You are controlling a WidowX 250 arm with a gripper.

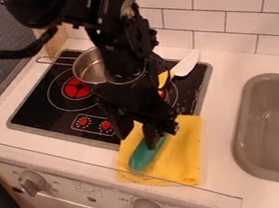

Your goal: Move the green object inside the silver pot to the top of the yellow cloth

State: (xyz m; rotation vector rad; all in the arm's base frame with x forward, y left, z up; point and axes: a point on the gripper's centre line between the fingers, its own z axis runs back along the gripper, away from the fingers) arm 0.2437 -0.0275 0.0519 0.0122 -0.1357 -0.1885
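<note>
My gripper (151,138) hangs over the upper part of the yellow cloth (186,151), right at the upper end of the green object (143,158). The green object lies slanted over the cloth's left half, its upper end partly hidden by the gripper. The silver pot (88,68) stands on the back left of the stove, and the arm covers its right side.
The black stove top (52,111) has glowing red burners. A white utensil (186,63) and a small yellow item (163,78) are at its back right. The grey sink (268,124) is at the right, the tiled wall behind.
</note>
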